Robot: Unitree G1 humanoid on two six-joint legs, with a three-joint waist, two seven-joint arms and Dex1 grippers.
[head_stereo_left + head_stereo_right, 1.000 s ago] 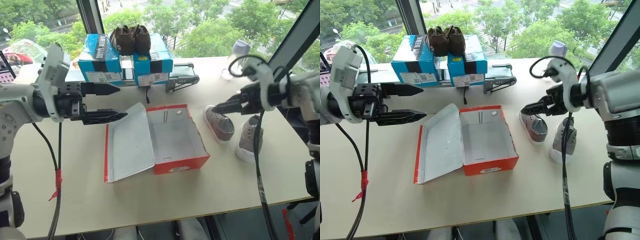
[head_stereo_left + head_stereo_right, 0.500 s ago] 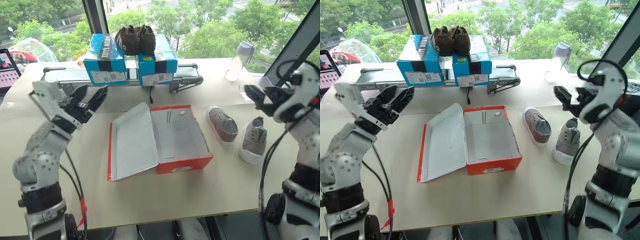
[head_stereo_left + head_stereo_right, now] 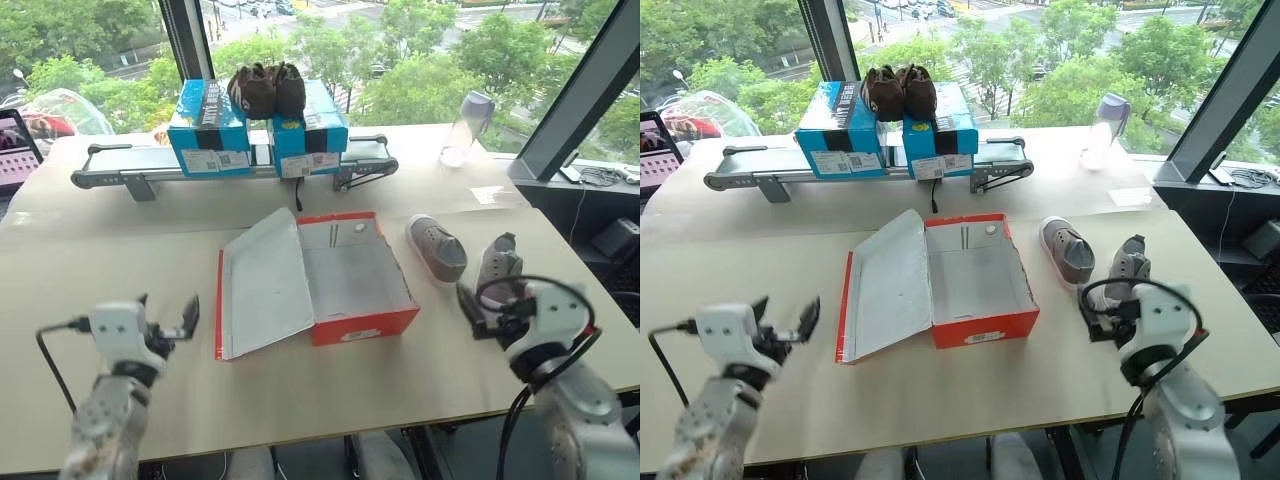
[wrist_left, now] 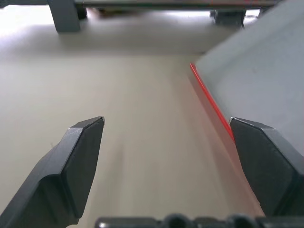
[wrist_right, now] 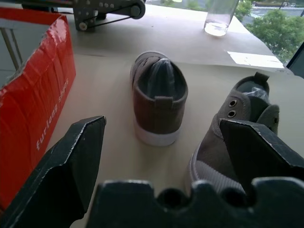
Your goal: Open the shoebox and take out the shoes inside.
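Note:
The red shoebox (image 3: 365,326) lies open mid-table, its lid (image 3: 262,285) folded flat to the left and its pale inside empty. Both grey shoes stand on the table right of the box: one (image 3: 437,248) close to it, the other (image 3: 497,265) further right. My left gripper (image 3: 167,312) hovers low near the table's front left, open, pointing along the lid's red edge (image 4: 211,102). My right gripper (image 3: 483,302) is low at the front right, open, just in front of the two shoes (image 5: 159,97) (image 5: 228,130), holding nothing.
At the back, two blue boxes (image 3: 208,125) (image 3: 312,122) carry dark brown shoes (image 3: 265,88) and sit on a grey rail (image 3: 130,178). A clear bottle (image 3: 466,128) stands back right, and a tablet (image 3: 14,135) at the far left edge.
Both arms have dropped from raised over the table to low near its front edge. Both grippers stayed open. Box and shoes have not moved.

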